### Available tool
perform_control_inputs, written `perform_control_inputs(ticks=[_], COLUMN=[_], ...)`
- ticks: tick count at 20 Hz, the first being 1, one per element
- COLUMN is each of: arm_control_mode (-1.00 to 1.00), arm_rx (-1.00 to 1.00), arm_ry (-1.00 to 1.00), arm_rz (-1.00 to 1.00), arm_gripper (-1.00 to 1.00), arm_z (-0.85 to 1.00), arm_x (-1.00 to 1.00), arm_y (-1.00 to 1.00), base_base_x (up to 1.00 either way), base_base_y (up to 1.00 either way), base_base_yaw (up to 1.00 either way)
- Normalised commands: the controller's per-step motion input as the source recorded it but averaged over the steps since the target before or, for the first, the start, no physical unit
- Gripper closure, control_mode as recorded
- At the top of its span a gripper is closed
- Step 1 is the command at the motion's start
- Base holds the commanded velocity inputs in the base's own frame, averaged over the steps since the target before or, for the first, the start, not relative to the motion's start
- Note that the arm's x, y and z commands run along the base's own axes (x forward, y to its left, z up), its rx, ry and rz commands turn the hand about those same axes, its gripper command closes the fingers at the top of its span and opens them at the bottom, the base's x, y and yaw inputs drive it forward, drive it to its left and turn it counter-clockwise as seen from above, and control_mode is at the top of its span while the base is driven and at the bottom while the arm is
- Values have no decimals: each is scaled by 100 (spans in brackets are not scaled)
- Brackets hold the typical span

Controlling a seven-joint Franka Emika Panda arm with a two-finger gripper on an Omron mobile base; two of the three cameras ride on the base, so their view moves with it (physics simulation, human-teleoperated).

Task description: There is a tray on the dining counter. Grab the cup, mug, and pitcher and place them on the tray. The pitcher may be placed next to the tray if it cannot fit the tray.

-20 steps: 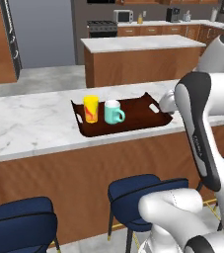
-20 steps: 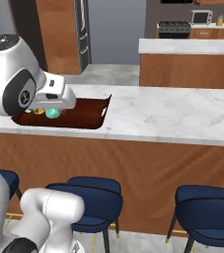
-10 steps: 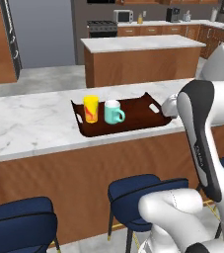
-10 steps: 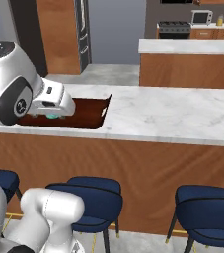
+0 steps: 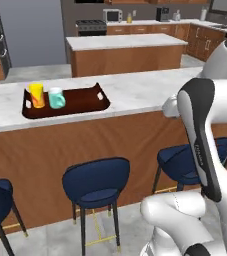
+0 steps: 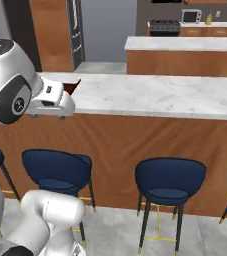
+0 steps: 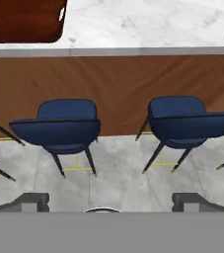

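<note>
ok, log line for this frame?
cup: on tray | mug: on tray | gripper: open, empty, above stools

The worktop (image 5: 135, 92) is a long slab of white, grey-veined marble over a plain brown wood-panelled front. Toward its left end, in the left base view, a dark reddish-brown tray (image 5: 80, 100) with a raised rim lies flat on the marble. At the tray's left end stand a yellow cup (image 5: 36, 95) and, just to its right, a teal mug (image 5: 56, 98). The floor (image 5: 100, 235) on the near side carries dark blue stools (image 5: 96, 182).
</note>
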Motion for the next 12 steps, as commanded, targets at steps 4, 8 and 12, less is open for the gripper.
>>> perform_control_inputs(ticks=[4,8,12], arm_control_mode=[100,100,100], arm_rx=[0,0,0], arm_ry=[0,0,0], arm_rz=[0,0,0], arm_gripper=[-100,-100,-100], arm_z=[0,0,0], arm_x=[0,0,0], arm_y=[0,0,0], base_base_x=[-17,3,20], base_base_y=[-100,-100,-100], base_base_yaw=[-23,-33,-38])
